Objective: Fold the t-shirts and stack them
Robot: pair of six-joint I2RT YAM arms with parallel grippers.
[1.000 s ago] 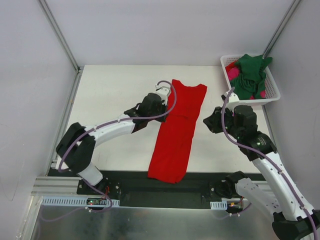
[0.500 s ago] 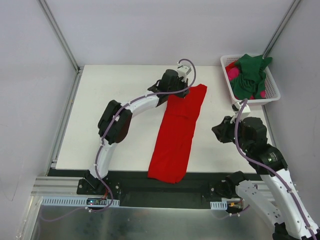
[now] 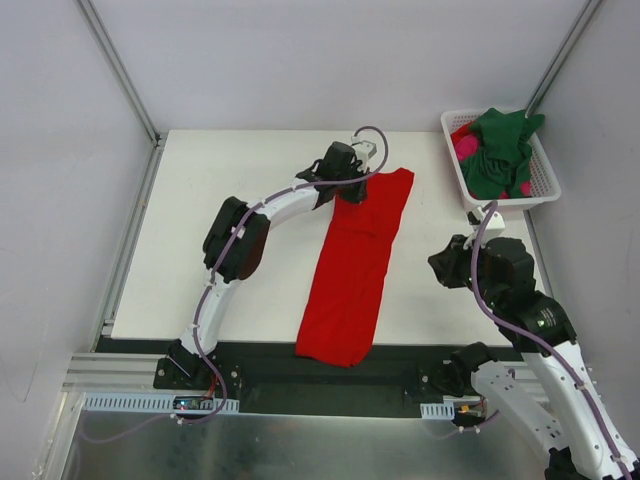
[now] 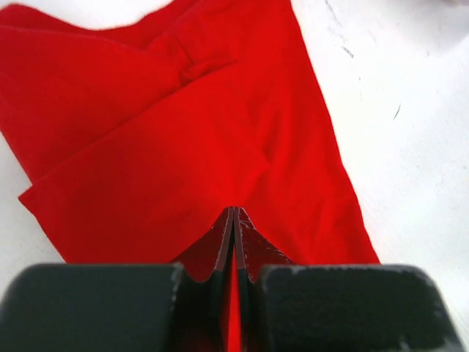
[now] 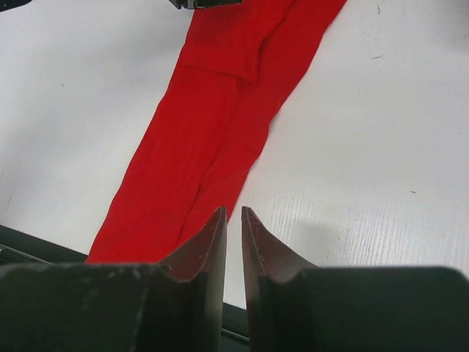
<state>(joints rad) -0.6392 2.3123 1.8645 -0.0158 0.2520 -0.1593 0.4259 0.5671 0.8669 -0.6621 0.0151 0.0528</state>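
The red t-shirt (image 3: 350,270) lies on the white table as a long narrow strip, its near end at the front edge. My left gripper (image 3: 348,190) sits at the strip's far left corner and is shut above the cloth; in the left wrist view the fingers (image 4: 234,210) meet over the red t-shirt (image 4: 168,132). My right gripper (image 3: 442,268) hovers right of the strip, shut and empty, and the right wrist view (image 5: 233,210) shows it over bare table beside the red cloth (image 5: 198,139). The dark green t-shirt (image 3: 500,150) and the magenta-pink t-shirt (image 3: 464,148) lie bunched in the basket.
The white slotted basket (image 3: 548,185) stands at the table's far right corner. Metal frame posts rise at the back left (image 3: 120,70) and back right. A black rail (image 3: 300,370) runs along the front edge by the arm bases.
My left arm swung from the strip's left side up to its far left corner and stayed shut. My right gripper drew back right and toward the front, away from the shirt.
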